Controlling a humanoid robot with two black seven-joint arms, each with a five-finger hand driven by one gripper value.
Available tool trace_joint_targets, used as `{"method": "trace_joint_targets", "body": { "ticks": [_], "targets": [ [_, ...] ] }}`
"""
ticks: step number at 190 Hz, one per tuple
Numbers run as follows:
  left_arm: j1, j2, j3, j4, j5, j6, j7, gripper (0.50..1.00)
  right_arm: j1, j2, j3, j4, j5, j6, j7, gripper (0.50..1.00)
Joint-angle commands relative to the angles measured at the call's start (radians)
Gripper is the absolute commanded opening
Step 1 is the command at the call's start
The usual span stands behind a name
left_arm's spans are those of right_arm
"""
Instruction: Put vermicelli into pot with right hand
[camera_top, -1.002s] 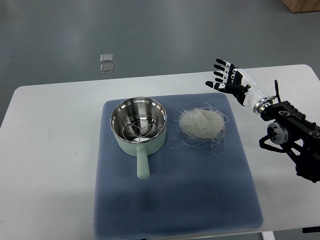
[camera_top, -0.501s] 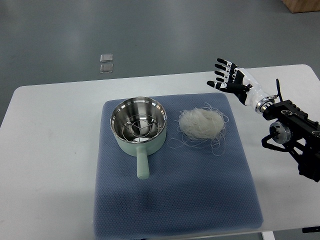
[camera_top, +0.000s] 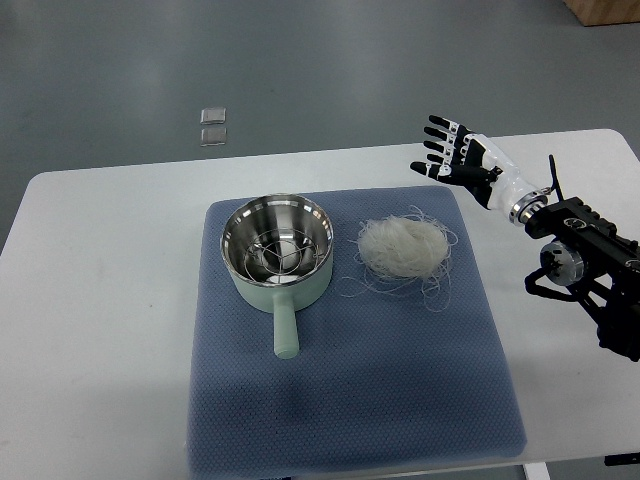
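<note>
The right robot hand (camera_top: 452, 155), black-and-white with jointed fingers, hangs in the upper right of the frame with its fingers spread wide and nothing in them, above the far right corner of the blue textured mat (camera_top: 350, 400). The loose, pale, translucent nest of vermicelli (camera_top: 403, 246) lies on that mat right of centre, well apart from the hand. Just to its left stands the mint-green pot with a shiny steel bowl (camera_top: 277, 245), its handle pointing toward the bottom of the frame. The mat sits on the white worktop (camera_top: 100, 300). The left arm is out of view.

The main risk is likely the vermicelli itself: thin stray strands fan out around the nest, mostly at its lower right, so a grasp closing only on the top may lift a few threads and leave the rest behind, or drag the bundle across the mat. Trailing strands could drape over the pot rim or fall between nest and pot during the carry. A low approach might also snag the mat's rough weave or nudge the pot, which looks light.
</note>
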Motion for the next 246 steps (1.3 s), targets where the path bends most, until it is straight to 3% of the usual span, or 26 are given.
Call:
{"method": "trace_joint_targets", "body": {
  "ticks": [1,51,110,137,201,246],
  "targets": [
    [0.0,0.0,0.0,0.0,0.0,0.0,0.0,1.0,0.011,-0.003,-0.007,0.008,-0.015,0.002,0.0,0.928],
    [0.002,0.0,0.0,0.0,0.0,0.0,0.0,1.0,0.143,-0.09,-0.19,0.04,-0.276,0.071,0.07,0.924],
    [0.002,0.0,0.0,0.001,0.002,0.0,0.0,1.0,0.342,-0.19,-0.535,0.13,-0.498,0.115,0.081,0.924],
    [0.002,0.0,0.002,0.001,0.002,0.0,0.0,1.0,0.376,-0.192,-0.635,0.133,-0.65,0.115,0.136,0.924],
    [0.0,0.0,0.003,0.0,0.003,0.0,0.0,1.0,0.382,-0.176,-0.707,0.107,-0.75,0.1,0.123,0.924],
    [-0.001,0.0,0.006,0.0,0.003,0.0,0.001,1.0,0.393,-0.109,-0.756,-0.002,-0.845,0.083,0.104,0.901]
  ]
}}
